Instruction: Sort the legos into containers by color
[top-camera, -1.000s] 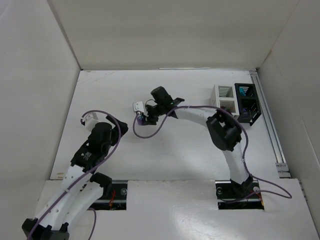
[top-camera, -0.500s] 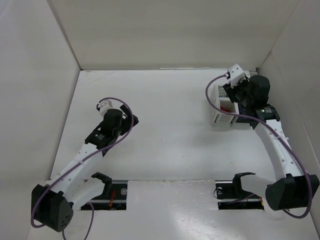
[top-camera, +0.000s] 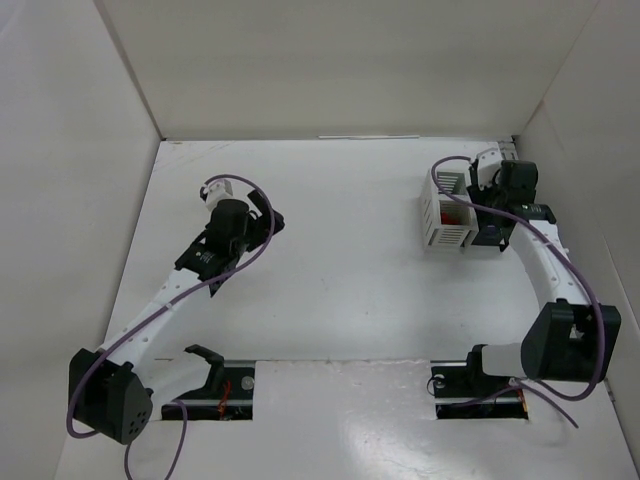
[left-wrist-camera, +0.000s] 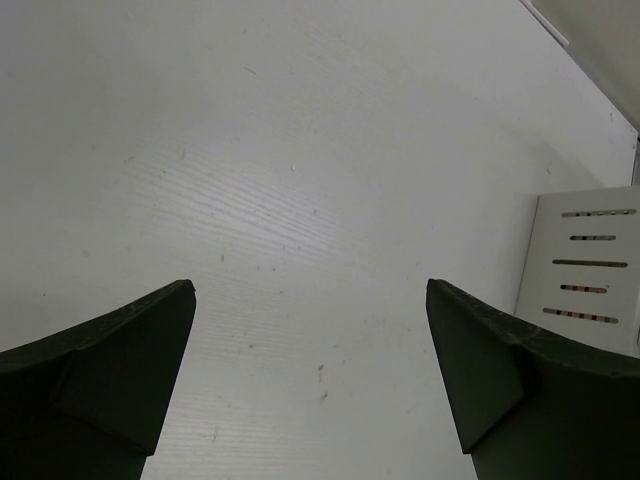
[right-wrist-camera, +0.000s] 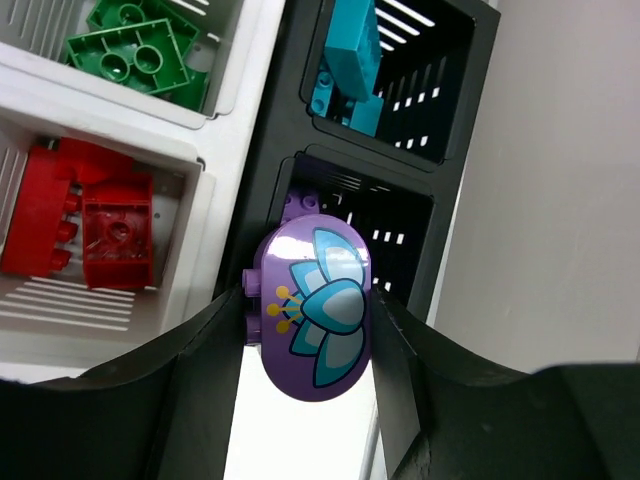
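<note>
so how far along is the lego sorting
Nearly finished. Done: green legos and red legos in separate white bin compartments, teal legos in the black bin. In hand: the right gripper holds a purple piece above the black bin's other compartment. Left: release it; the overhead view shows no loose bricks. The left gripper is open.

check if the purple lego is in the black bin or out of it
Out: the purple lego is pinched in the right gripper, poised over the black bin, not resting inside.
</note>
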